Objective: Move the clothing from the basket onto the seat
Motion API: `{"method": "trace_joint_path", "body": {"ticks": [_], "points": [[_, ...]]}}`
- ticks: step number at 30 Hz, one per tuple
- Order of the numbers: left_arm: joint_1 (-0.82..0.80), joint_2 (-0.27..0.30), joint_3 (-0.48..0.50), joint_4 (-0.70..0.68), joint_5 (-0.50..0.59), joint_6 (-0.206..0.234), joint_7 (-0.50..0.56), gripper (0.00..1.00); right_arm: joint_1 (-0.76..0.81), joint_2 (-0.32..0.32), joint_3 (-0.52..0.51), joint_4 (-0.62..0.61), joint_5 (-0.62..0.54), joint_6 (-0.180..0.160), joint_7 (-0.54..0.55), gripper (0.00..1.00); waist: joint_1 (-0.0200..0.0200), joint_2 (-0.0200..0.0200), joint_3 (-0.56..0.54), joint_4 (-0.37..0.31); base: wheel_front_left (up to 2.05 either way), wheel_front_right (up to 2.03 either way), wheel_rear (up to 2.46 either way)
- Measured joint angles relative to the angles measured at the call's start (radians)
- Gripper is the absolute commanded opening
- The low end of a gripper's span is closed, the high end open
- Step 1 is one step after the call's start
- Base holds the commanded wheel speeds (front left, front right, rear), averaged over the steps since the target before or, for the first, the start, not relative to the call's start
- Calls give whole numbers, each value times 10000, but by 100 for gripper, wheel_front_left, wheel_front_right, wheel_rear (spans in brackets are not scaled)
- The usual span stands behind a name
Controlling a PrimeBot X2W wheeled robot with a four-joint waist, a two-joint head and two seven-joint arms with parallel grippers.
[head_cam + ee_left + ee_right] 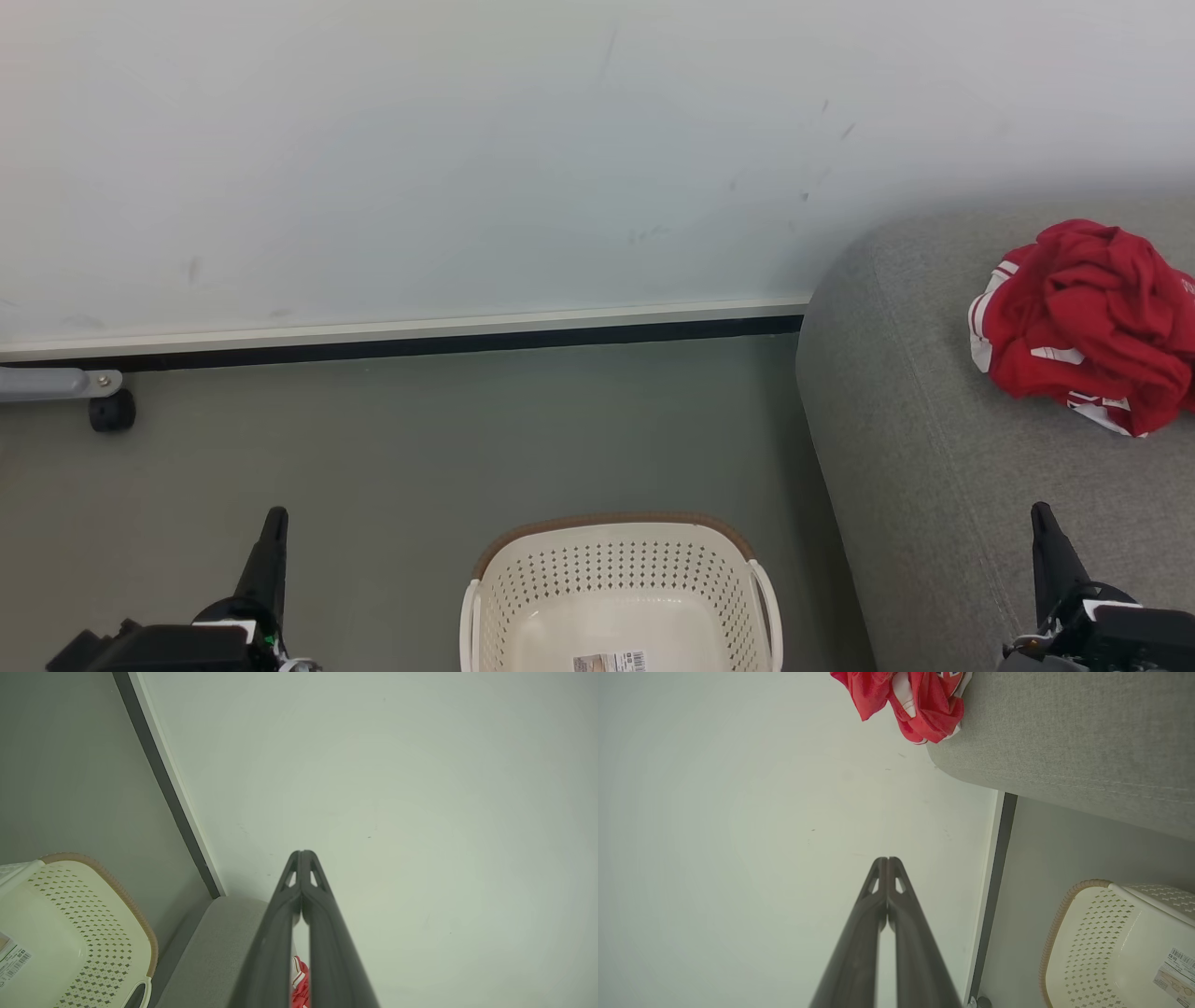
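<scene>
Both shut tip-to-tip and empty: left hand (pixel 302 855), right hand (pixel 887 860). Clothing (pixel 1088 322) bunches near the far edge of the seat (pixel 924 467) — a slack fold could slide off; basket (pixel 611 525) looks bare.

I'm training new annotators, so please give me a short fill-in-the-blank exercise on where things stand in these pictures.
1. The red clothing lies on the grey ____.
2. The basket holds a label but no ____.
3. The left gripper and right gripper both have their fingers ____.
Missing words: seat; clothing; shut.
</scene>
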Motion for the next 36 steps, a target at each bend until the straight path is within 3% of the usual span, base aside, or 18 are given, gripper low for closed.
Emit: {"method": "trace_joint_path", "body": {"ticks": [36], "points": [[0, 0, -2, 8, 0, 0, 0, 0, 0, 0, 2, -2, 0, 0, 0, 0, 0, 0, 0, 0, 0, 0, 0]]}}
